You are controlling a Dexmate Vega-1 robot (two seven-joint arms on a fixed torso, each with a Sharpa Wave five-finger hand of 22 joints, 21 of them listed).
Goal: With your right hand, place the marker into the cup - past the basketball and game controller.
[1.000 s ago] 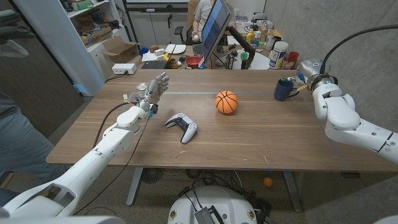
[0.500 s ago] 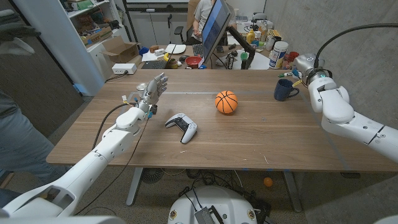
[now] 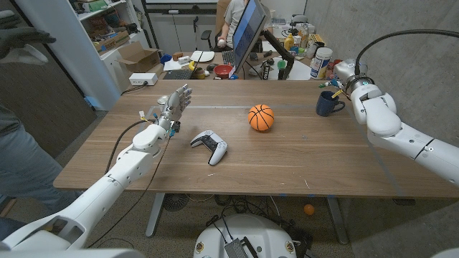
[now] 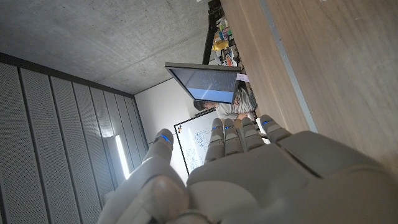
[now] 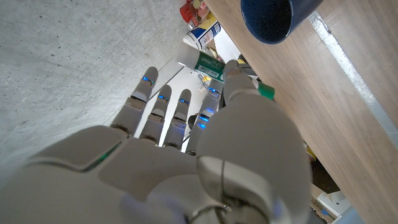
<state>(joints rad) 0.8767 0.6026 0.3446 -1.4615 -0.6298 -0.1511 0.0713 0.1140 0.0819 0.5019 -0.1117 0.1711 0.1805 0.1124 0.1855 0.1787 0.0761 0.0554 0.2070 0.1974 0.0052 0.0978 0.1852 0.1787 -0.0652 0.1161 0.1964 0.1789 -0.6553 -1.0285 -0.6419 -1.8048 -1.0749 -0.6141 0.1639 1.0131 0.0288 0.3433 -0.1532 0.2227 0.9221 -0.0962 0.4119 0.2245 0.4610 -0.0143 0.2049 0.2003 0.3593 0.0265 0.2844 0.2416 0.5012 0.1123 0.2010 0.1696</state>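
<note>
The dark blue cup [image 3: 328, 104] [image 5: 267, 17] stands near the table's far right corner. My right hand [image 3: 346, 73] [image 5: 186, 143] hovers just behind and to the right of it, fingers spread. A green-ended marker [image 5: 266, 91] shows beside its thumb, apparently pinched there. The orange basketball [image 3: 261, 117] sits mid-table. The white and black game controller [image 3: 209, 146] lies nearer me, to its left. My left hand [image 3: 174, 104] [image 4: 249, 168] stands over the table's left side, fingers apart and pointing away, holding nothing.
Bottles and tubs [image 3: 320, 61] crowd a desk just past the far right corner, close behind my right hand. A dark screen [image 3: 247, 32] rises behind the table's far edge. A person's leg [image 3: 21, 165] is at the left edge.
My right hand has moved away from me and slightly left, from beside the cup to behind it. The left arm, ball, controller and cup have stayed put.
</note>
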